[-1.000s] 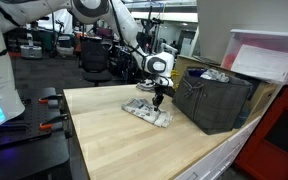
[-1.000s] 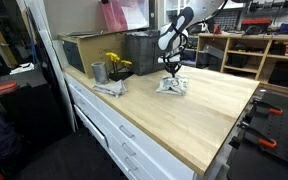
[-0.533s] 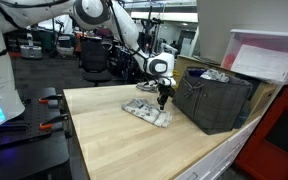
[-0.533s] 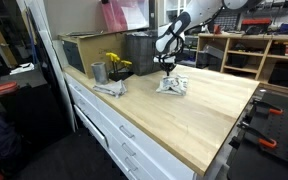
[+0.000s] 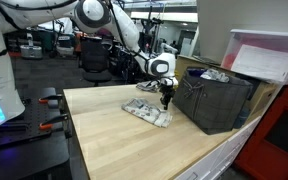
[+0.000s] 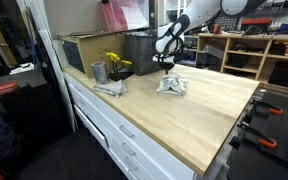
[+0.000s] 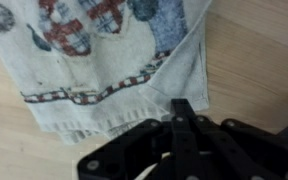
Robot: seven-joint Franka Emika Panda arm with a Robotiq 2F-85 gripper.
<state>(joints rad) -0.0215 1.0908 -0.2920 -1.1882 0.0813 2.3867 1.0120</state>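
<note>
The claw [image 7: 184, 118] has its jaws pressed together with nothing between them, and it hangs just over the hemmed edge of the patterned cloth [image 7: 94, 50]; the blurred wrist view does not show whether the tips touch the fabric. In both exterior views the cloth [image 5: 147, 112] lies flat on the table [image 5: 124, 145] near its far edge, beside the dark crate [image 5: 216, 100] at that end.
</note>
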